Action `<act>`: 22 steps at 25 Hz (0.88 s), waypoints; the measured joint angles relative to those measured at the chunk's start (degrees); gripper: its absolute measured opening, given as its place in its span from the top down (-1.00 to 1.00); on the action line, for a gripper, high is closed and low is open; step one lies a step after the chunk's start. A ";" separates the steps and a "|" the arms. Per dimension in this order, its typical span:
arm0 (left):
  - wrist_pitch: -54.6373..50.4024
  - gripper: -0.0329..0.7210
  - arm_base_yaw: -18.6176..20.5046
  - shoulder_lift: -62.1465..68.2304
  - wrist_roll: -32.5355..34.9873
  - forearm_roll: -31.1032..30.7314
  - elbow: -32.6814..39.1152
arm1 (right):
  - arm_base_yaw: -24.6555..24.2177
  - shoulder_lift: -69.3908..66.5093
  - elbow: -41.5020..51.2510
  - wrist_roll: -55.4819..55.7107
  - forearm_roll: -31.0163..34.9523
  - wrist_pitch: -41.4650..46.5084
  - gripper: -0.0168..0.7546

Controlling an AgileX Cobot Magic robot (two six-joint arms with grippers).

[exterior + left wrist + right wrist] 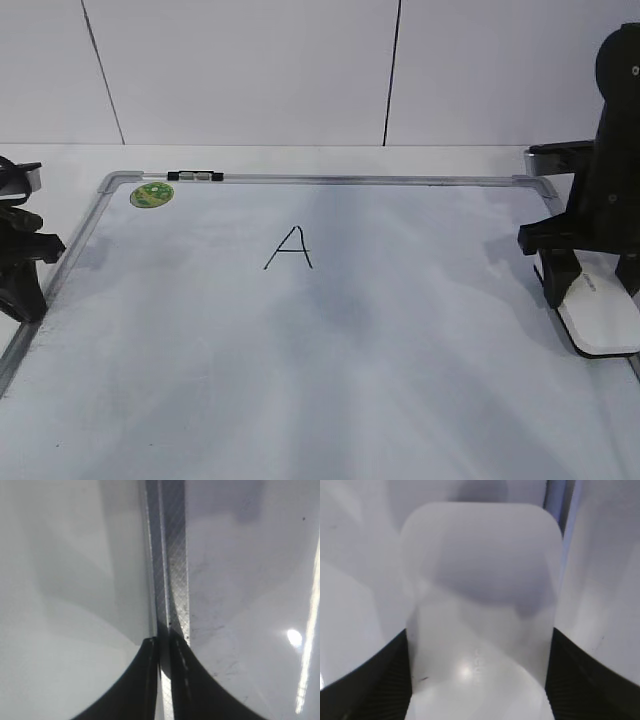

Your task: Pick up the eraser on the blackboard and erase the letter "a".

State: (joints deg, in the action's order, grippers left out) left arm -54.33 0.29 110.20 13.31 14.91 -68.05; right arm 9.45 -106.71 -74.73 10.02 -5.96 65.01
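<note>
The eraser [605, 325], a white rounded block, lies on the whiteboard [350, 360] at its right edge. My right gripper [592, 290] stands over it with a finger against each long side. In the right wrist view the eraser [480, 595] fills the space between the two fingers of the gripper [479, 632]. An angular capital "A" [290, 248] is drawn at the board's middle. No lowercase "a" shows. My left gripper [28, 305] is shut and empty over the board's left frame [172, 555], as the left wrist view [164, 639] shows.
A small black-and-clear marker [195, 176] lies on the board's top frame, by the round green sticker [151, 194]. The board's silver frame runs along the left, top and right. A white panelled wall stands behind the table.
</note>
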 joint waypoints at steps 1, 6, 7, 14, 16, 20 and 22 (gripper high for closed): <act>0.00 0.83 0.00 0.00 0.00 0.00 0.00 | -0.32 0.00 0.00 0.00 0.12 -0.09 -0.52; 0.00 0.82 0.00 0.00 0.00 0.00 0.00 | -1.29 0.00 0.00 0.54 0.39 -1.56 -0.52; 0.00 0.82 0.00 0.00 0.00 0.00 0.00 | -1.29 0.00 0.00 0.68 0.39 -1.98 -0.52; 0.00 0.82 0.00 0.00 0.00 0.00 0.00 | -1.29 0.00 0.00 1.71 0.14 -3.46 -0.52; 0.00 0.82 0.00 0.00 0.00 0.00 0.00 | -1.29 0.00 0.00 1.93 -0.39 -3.35 -0.52; 0.00 0.82 0.00 0.00 0.00 0.00 0.00 | -1.29 0.00 0.00 1.93 -1.57 -2.56 -0.52; 0.00 0.82 0.00 0.00 0.00 0.00 0.00 | -1.29 0.00 0.00 1.97 -1.86 -2.43 -0.52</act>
State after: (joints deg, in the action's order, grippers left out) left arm -54.33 0.29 110.20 13.31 14.91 -68.05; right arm 8.16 -106.71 -74.73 11.99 -7.82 62.58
